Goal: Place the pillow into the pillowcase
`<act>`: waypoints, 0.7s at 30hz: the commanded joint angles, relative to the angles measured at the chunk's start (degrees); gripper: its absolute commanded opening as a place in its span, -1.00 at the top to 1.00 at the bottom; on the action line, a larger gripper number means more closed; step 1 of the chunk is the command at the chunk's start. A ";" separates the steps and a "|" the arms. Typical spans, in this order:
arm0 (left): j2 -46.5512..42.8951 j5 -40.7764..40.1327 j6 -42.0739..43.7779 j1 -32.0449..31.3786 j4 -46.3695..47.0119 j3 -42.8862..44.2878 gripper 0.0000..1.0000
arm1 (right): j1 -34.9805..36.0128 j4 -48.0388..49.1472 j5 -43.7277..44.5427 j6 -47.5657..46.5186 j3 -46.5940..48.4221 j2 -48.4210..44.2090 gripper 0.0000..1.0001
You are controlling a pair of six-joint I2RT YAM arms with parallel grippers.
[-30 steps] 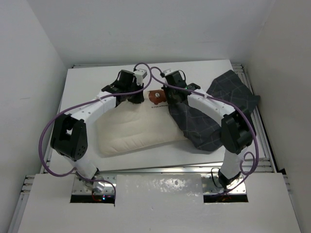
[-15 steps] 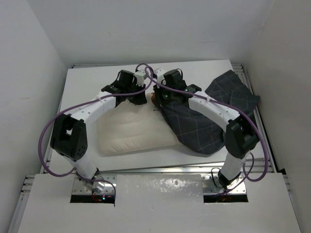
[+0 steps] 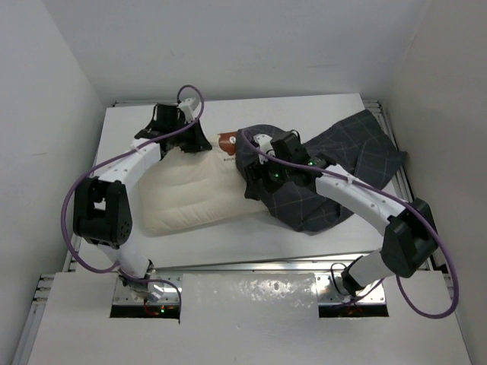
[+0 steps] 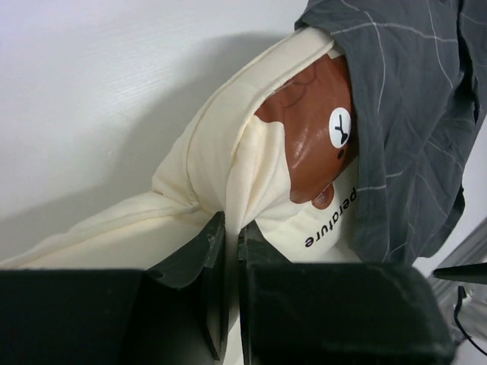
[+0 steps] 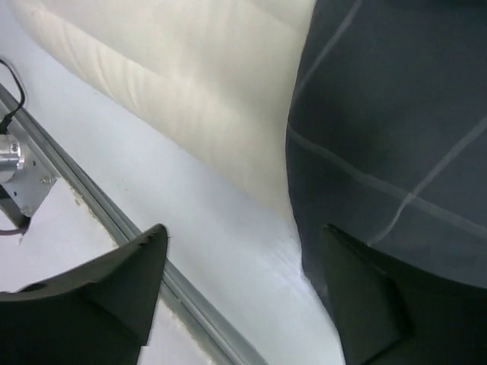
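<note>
— Whereabouts of the pillow [image 3: 186, 198]?

— On the table [image 3: 304, 239], far edge held up by the left gripper, left of middle, long axis running from near left to far right. Right end under the edge of the pillowcase [image 3: 342, 163] (inside or merely covered, hard to tell), bear print [image 4: 304, 129] peeking out at the far side. Remainder of the case sprawled toward the far right corner.

— And the left gripper [image 4: 227, 228]?

— Pinched nearly closed on a fold of cream cloth at the pillow's far edge, just left of the print. Anchoring, by the look of it.

— Right gripper [image 5: 243, 236]?

— Spread wide, gripping nothing: bare table between the fingers, dark cloth just beside one of them. Hovering at the near side of the case's edge, right where charcoal meets cream.

— Direction for the coming pull, then?

— Probably left and nearward along that long axis, dragging the case's edge over the uncovered body. Far nearer that edge than the left, so likely a job for the right. Needs a grip on the cloth first.
</note>
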 commanded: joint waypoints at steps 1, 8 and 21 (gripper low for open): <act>-3.28 0.57 -2.96 -0.49 7.40 -0.67 1.00 | 0.18 -4.44 6.14 2.88 2.00 -3.81 -0.62; -5.83 -6.02 -3.04 -0.40 7.93 -4.19 1.00 | 2.90 -7.34 29.43 9.66 -6.75 -16.29 -0.66; -5.57 -8.92 -3.22 -0.49 6.52 -4.80 1.00 | 6.25 7.06 36.30 11.78 -16.28 -5.94 -0.67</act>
